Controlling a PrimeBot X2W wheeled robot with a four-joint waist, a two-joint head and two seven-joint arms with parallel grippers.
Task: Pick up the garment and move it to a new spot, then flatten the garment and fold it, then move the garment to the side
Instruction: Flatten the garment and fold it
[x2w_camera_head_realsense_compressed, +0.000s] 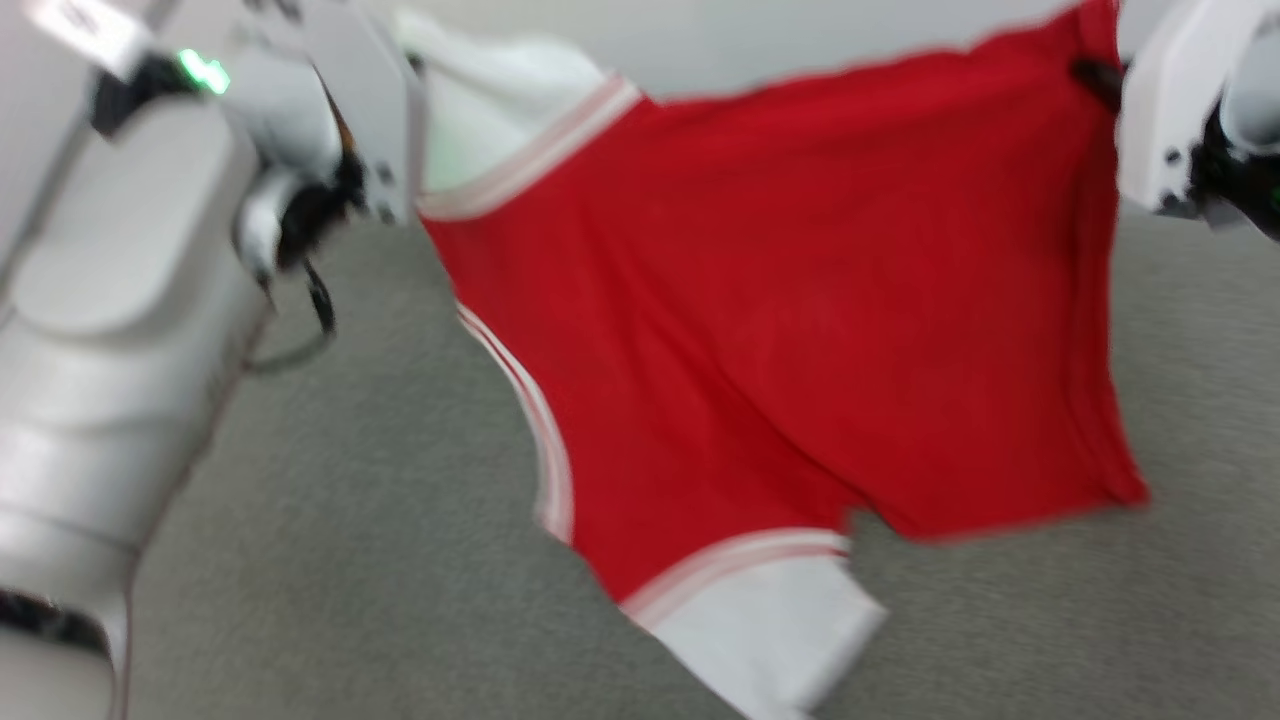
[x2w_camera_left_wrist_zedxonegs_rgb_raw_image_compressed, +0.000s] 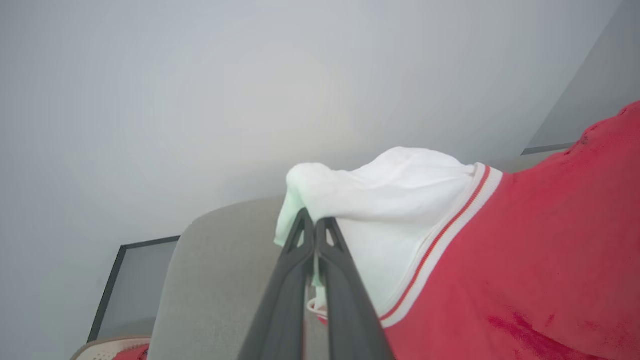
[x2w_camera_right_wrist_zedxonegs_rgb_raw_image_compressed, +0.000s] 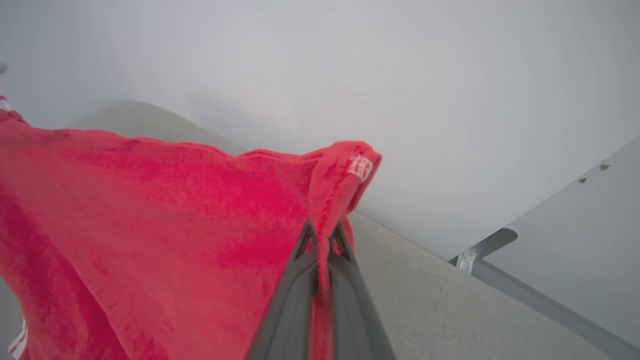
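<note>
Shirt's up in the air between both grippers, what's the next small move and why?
Probably lower both arms together, laying the garment onto the grey surface. The left gripper pinches its white sleeve, the right gripper a red corner, and it hangs spread between them.

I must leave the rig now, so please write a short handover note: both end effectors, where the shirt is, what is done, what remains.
Left end effector: shut on the white sleeve of the soft bright red T-shirt with striped trim.
Right end effector: shut on a red edge of it.
The shirt hangs spread between both, over the grey fabric surface.
Done: pick-up. Left: set it down at the new spot, flatten, fold, move aside.
</note>
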